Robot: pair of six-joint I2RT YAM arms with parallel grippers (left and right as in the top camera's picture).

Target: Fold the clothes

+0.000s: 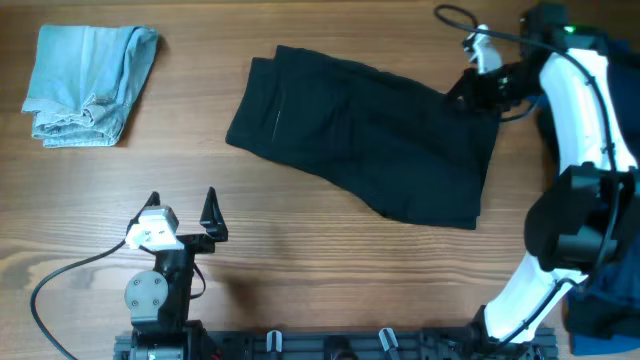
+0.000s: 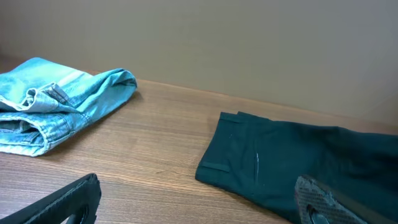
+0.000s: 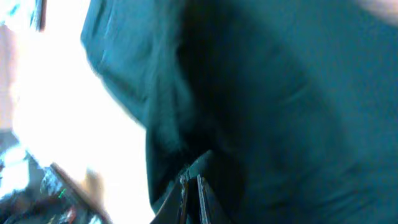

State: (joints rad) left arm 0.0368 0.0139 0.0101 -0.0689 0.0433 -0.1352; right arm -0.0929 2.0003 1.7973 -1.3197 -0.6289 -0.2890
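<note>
A pair of dark teal trousers (image 1: pixel 370 140) lies spread at a slant across the centre and right of the wooden table (image 1: pixel 330 270), one end toward the table's middle and the far corner of the other end under the right gripper (image 1: pixel 462 98). In the right wrist view, which is blurred, the right gripper (image 3: pixel 192 180) has its jaws drawn almost together and appears to pinch a raised fold of the trousers (image 3: pixel 280 93), with the dark cloth filling most of that picture. A folded bundle of light blue jeans (image 1: pixel 90 80) sits at the far left corner of the table, well apart from the trousers. The left gripper (image 1: pixel 182 197) rests near the front left edge, its jaws spread wide and holding nothing, clear of both garments. From the left wrist camera, the jeans (image 2: pixel 56 106) lie to the left and the near end of the trousers (image 2: pixel 323 162) to the right, with bare table (image 2: pixel 161 137) between them. The left gripper's two dark fingertips (image 2: pixel 74 196) frame the bottom of that view. The right arm reaches in from the table's right side.
</note>
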